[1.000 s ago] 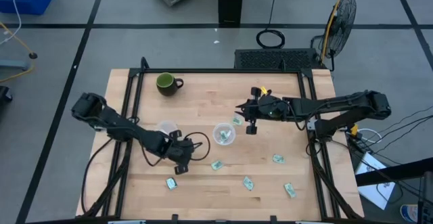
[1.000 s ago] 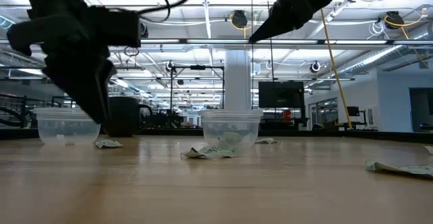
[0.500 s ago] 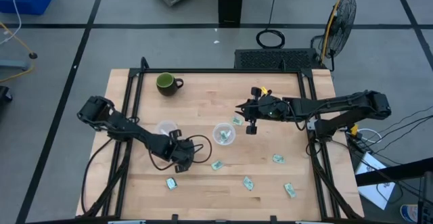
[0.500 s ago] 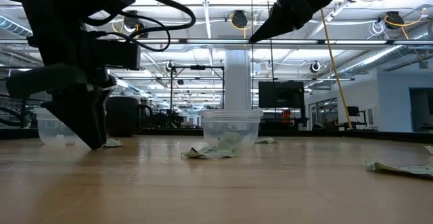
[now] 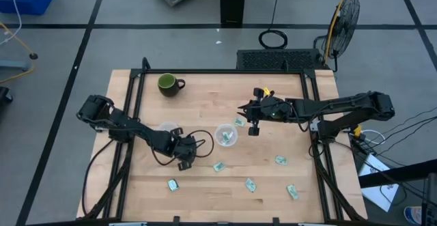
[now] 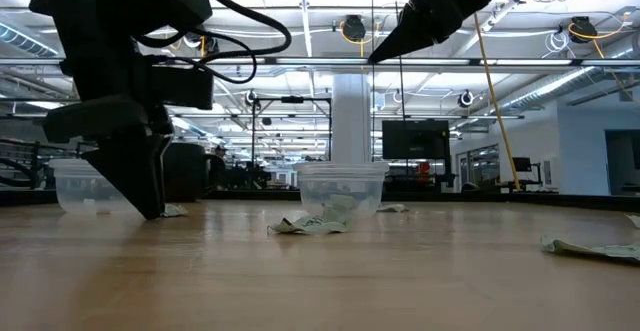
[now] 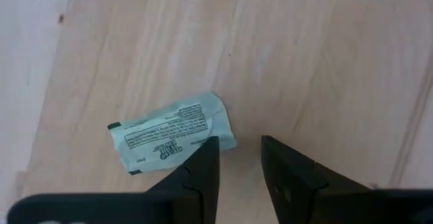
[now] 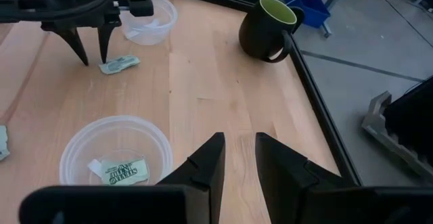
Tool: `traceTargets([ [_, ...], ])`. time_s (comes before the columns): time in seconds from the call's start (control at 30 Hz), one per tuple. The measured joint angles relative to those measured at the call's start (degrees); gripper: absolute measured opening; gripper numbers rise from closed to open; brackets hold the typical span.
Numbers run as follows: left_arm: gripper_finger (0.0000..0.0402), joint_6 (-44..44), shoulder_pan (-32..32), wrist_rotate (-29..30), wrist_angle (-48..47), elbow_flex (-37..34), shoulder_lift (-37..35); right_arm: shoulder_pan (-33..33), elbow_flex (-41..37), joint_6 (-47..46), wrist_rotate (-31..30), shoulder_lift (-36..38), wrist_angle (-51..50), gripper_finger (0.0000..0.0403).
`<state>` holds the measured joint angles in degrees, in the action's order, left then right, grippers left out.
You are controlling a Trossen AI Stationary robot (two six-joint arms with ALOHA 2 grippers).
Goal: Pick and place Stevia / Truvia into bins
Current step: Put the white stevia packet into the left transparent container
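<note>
Left gripper (image 7: 239,158), fingers narrowly parted and empty over pale green-and-white paper sweetener packet (image 7: 172,133) lying flat at its ten o'clock: shift to straddle packet before pinching.

Mug (image 5: 167,84) at the table's (image 5: 205,103) far left. Two cups mid-table: left cup (image 5: 166,130), right cup (image 5: 225,135) holding a packet (image 8: 124,170). One packet (image 7: 172,134) beside the left cup, under the left gripper (image 5: 184,159). Other packets (image 5: 250,184) scattered along the near edge.
</note>
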<state>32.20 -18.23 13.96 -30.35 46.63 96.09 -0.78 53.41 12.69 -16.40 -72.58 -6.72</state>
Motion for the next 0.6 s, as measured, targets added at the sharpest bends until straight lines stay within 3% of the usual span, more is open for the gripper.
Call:
traceTargets([
  [0.23, 0.0010, 0.0, 0.5, -0.9, 1.0, -0.6, 0.1, 0.0, 0.0, 0.0, 0.0, 0.0, 0.0, 0.0075],
  [0.43, 0.0004, -1.6, 0.2, -0.1, 0.5, 0.1, 0.2, 0.0, 0.1, 0.0, 0.0, 0.0, 0.0, 0.0075],
  [0.6, 0.0003, -6.4, -0.5, 2.0, -4.9, 4.9, -1.1, 0.0, 0.1, 0.0, 0.0, 0.0, 0.0, 0.0075],
])
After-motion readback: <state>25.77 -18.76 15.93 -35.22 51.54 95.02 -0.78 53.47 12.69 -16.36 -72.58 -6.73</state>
